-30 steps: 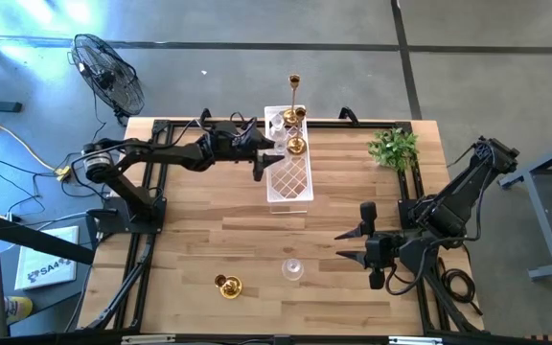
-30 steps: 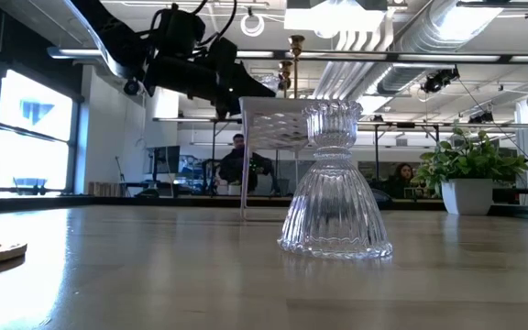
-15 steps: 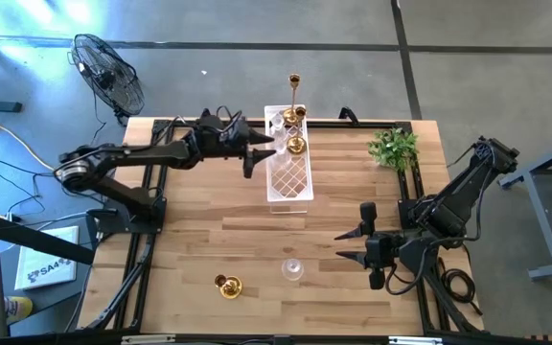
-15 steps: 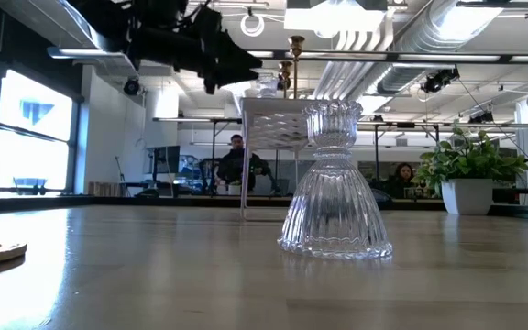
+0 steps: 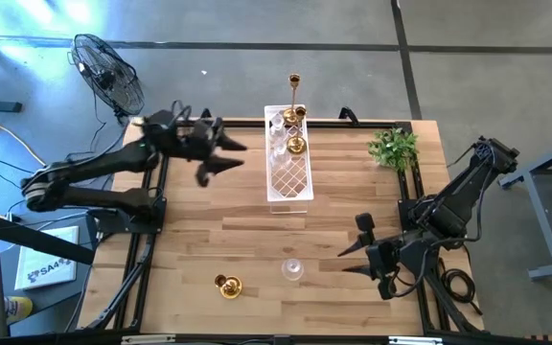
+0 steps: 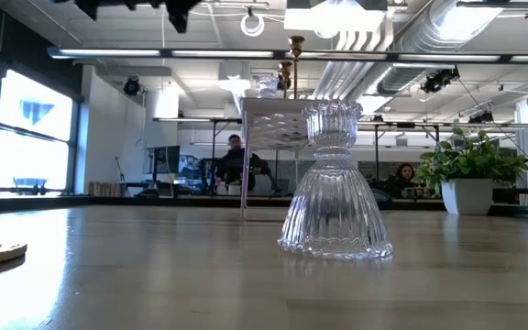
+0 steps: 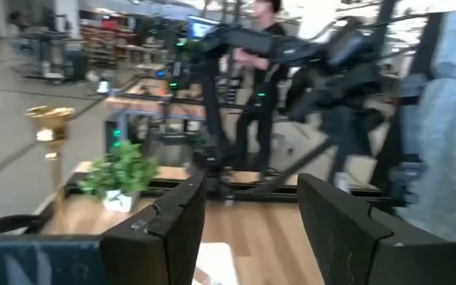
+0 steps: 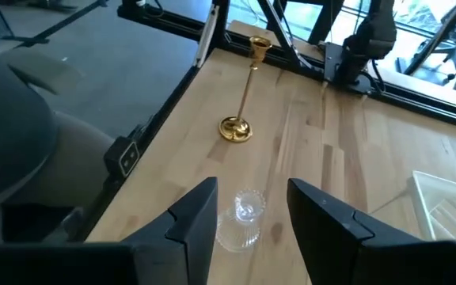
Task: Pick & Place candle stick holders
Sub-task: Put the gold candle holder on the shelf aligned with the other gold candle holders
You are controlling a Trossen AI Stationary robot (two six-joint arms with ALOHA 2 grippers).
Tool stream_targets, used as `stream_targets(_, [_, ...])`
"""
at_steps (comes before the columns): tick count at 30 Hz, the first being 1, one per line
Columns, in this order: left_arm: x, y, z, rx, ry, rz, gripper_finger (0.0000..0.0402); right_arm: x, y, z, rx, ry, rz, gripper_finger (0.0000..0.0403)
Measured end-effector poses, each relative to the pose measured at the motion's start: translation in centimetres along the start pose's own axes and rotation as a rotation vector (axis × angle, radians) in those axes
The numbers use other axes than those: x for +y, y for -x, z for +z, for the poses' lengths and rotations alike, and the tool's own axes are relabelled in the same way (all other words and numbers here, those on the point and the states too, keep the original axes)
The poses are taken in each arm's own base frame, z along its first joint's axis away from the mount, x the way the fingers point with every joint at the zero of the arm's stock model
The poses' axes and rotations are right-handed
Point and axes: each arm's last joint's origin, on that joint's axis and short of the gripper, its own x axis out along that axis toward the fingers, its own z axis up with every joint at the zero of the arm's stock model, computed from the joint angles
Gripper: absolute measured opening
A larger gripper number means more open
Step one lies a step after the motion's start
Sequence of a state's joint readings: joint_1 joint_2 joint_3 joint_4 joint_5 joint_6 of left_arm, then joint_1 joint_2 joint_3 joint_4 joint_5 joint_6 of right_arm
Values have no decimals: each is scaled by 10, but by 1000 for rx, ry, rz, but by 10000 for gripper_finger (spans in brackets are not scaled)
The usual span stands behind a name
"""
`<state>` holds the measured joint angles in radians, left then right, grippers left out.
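Note:
A clear glass candle holder (image 5: 292, 269) stands on its base near the table's front, and it also shows in the low view (image 6: 335, 183) and the right wrist view (image 8: 245, 215). A gold holder with a slim stem (image 5: 228, 286) stands upright to its left; the right wrist view (image 8: 245, 91) shows it too. More gold holders (image 5: 295, 144) and two glass ones (image 5: 278, 129) sit in the white lattice tray (image 5: 290, 182). My left gripper (image 5: 233, 155) is open and empty, raised left of the tray. My right gripper (image 5: 345, 261) is open and empty, right of the glass holder.
A small green plant (image 5: 394, 148) in a white pot stands at the far right of the table. A floor fan (image 5: 108, 72) stands beyond the table's far left corner. People show in the room behind the table (image 6: 236, 165).
My left gripper has drawn back from the tray's left side toward the table's left edge and gone up, out of the top of the low view. The glass holders in the tray stay where they were. My right gripper has shifted a little toward the near edge.

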<state>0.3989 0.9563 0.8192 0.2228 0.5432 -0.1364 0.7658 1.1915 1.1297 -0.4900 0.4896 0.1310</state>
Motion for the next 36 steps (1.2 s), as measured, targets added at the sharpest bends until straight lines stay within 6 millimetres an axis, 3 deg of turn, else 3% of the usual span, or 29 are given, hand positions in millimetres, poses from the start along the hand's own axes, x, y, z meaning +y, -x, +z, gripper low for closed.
stream_targets(7, [-51, 41, 12, 37, 20, -121, 192, 0, 0, 0, -1, -1, -10, 149])
stream_targets(14, [-88, 69, -13, 322, 183, -205, 192, 0, 0, 0, -1, 5, -13, 149])
stream_targets(22, [-129, 48, -48, 453, 230, -383, 192, -1, 0, 0, -4, 7, -35, 149])
stream_targets(30, [-176, 30, -96, 669, 126, -375, 192, -1, 0, 0, -4, 7, -35, 149])
stream_targets(36, [-208, 20, -124, 685, 56, -403, 192, -1, 0, 0, -4, 8, -33, 149])
